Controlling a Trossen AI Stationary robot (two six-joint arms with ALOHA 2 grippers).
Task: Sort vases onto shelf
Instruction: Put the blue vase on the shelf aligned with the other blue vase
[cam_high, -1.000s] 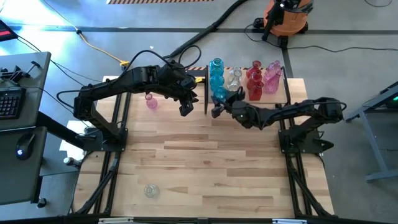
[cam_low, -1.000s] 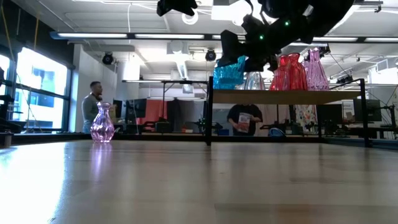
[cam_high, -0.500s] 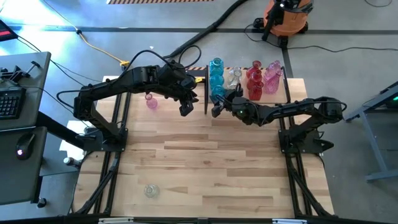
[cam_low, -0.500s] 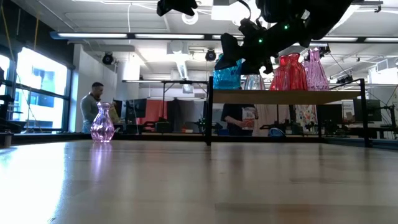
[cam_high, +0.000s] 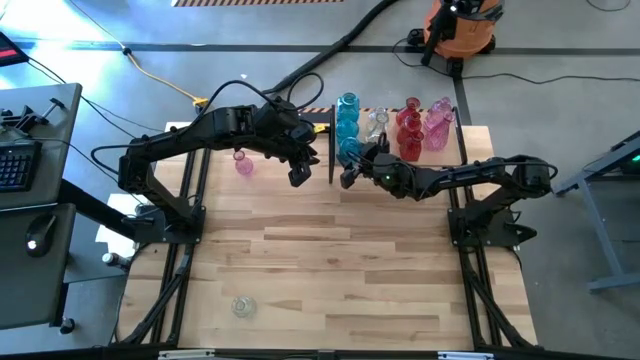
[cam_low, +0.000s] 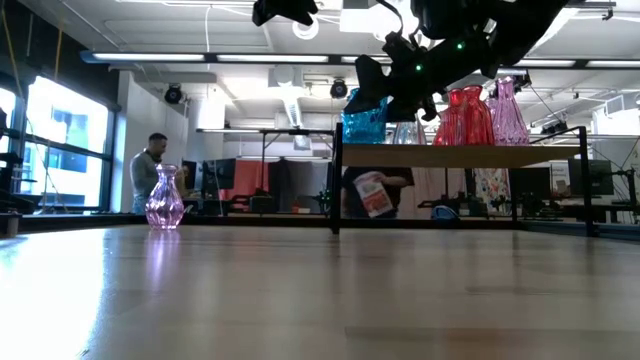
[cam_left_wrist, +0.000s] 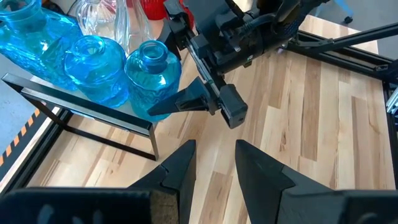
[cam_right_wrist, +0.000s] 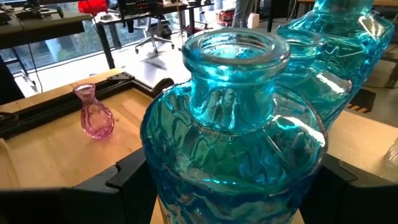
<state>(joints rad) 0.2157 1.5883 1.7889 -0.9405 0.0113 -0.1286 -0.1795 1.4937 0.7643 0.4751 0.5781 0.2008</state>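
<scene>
Blue vase (cam_left_wrist: 153, 73) at shelf (cam_left_wrist: 81, 112) front edge, between fingers of right hand (cam_high: 350, 172), which grips it; left hand (cam_high: 297, 175) beside shelf, fingers narrowly apart, empty

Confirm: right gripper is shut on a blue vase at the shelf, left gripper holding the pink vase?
Not quite. The left gripper is open and empty; the pink vase stands alone on the table, per the high view. The right gripper is indeed shut on the blue vase at the shelf.
</scene>
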